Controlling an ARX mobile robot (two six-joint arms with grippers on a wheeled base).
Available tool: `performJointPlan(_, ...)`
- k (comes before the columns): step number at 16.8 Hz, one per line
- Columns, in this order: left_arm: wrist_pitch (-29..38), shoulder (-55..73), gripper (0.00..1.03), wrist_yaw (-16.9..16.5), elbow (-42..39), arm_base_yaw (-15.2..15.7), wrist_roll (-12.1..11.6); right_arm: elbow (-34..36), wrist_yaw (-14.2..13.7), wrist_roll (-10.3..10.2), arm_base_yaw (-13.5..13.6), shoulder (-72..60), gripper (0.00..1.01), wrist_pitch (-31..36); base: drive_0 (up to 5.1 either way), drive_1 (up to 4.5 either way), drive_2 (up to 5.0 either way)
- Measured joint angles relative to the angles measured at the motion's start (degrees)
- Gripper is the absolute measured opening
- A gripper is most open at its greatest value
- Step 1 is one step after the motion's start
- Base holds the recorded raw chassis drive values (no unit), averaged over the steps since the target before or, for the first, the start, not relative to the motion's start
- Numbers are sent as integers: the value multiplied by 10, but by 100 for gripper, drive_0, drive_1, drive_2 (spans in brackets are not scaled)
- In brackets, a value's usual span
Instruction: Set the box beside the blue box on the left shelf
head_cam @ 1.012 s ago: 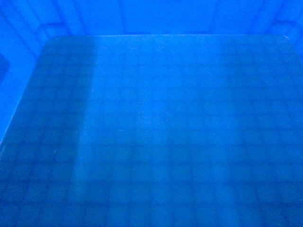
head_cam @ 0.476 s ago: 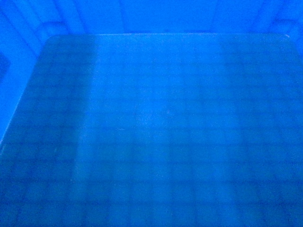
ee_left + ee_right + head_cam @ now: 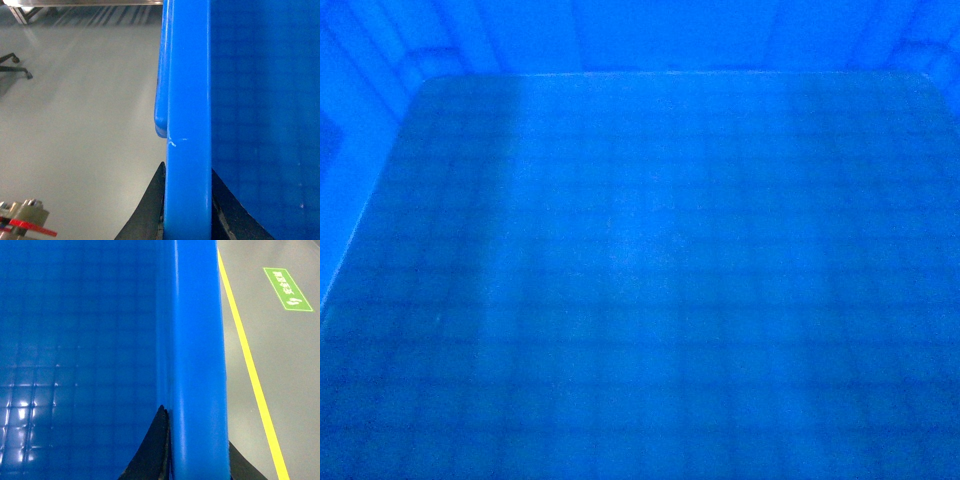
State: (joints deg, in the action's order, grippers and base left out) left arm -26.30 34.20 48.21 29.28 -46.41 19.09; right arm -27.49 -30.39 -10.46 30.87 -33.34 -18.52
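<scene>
The box [image 3: 650, 260], a bright blue open-top crate, fills the whole head view with its glossy gridded floor and ribbed walls. My left gripper [image 3: 187, 200] is shut on the box's left rim [image 3: 187, 100], one black finger outside and one inside. On the opposite side my right gripper [image 3: 197, 445] is shut on the right rim [image 3: 197, 330] in the same way. The box hangs above the floor between both arms. The left shelf and the other blue box are out of view.
Grey floor [image 3: 80, 125] lies below the box on the left, with a metal frame edge [image 3: 85, 4] at the top. On the right, a yellow line [image 3: 250, 370] and a green floor sign [image 3: 288, 289] mark the grey floor.
The box's far wall sits very slightly differently in the head view; otherwise the view is unchanged.
</scene>
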Motion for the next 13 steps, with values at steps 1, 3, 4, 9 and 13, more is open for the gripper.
performJointPlan(1,0,0,10,0,0,0,0,0,0,0,0,0,9,0,3,415,-409)
performJointPlan(3,1,0,10,0,0,0,0,0,0,0,0,1,9,1,3,415,-409)
performJointPlan(4,1,0,10,0,0,0,0,0,0,0,0,0,9,0,3,415,-409)
performJointPlan(9,-1,0,10,0,0,0,0,0,0,0,0,0,9,0,2,414,-410)
performJointPlan(13,0,0,10,0,0,0,0,0,0,0,0,0,9,0,10,422,-402)
